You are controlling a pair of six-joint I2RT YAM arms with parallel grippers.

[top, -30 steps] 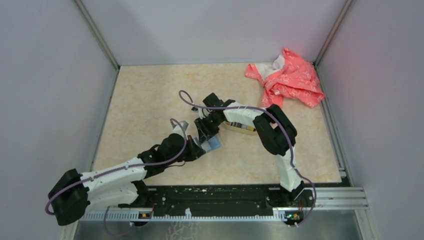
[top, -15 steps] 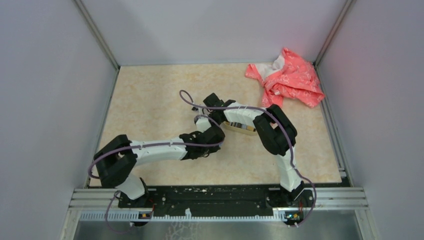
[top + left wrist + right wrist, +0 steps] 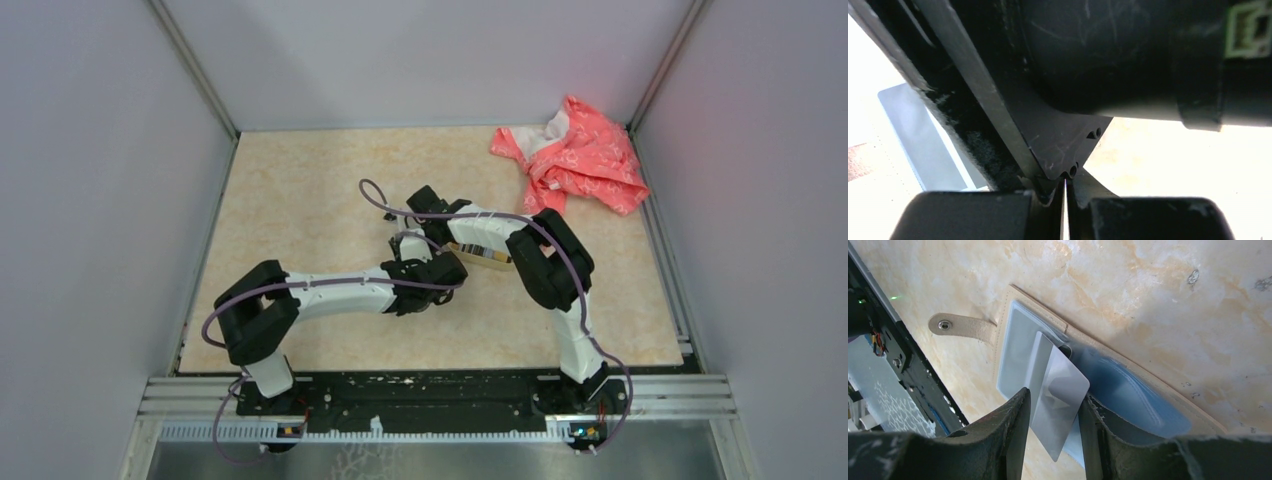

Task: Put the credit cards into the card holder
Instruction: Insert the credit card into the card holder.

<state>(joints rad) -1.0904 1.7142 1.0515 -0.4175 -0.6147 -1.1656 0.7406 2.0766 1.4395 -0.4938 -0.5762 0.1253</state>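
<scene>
Card holder (image 3: 1015,335), beige and stitched, open on marbled bench (image 3: 1158,295), both arms crowding it.
Right pincer (image 3: 1055,397) stands part open around glossy grey card (image 3: 1062,382) above clear sleeves (image 3: 1128,385); left pincer (image 3: 1064,197) pinches thin card (image 3: 1064,217) edge-on, black housing (image 3: 1128,55) close ahead; crumpled pink cloth (image 3: 580,155) well apart.

Beige-and-bluish card holder (image 3: 1108,375), silvery-grey card (image 3: 1058,395), coral white-patterned cloth (image 3: 580,155), marbled cream table (image 3: 300,200)

one card holder (image 3: 1128,385), one grey card (image 3: 1058,395), one pink cloth (image 3: 575,155), two arms (image 3: 330,295).
</scene>
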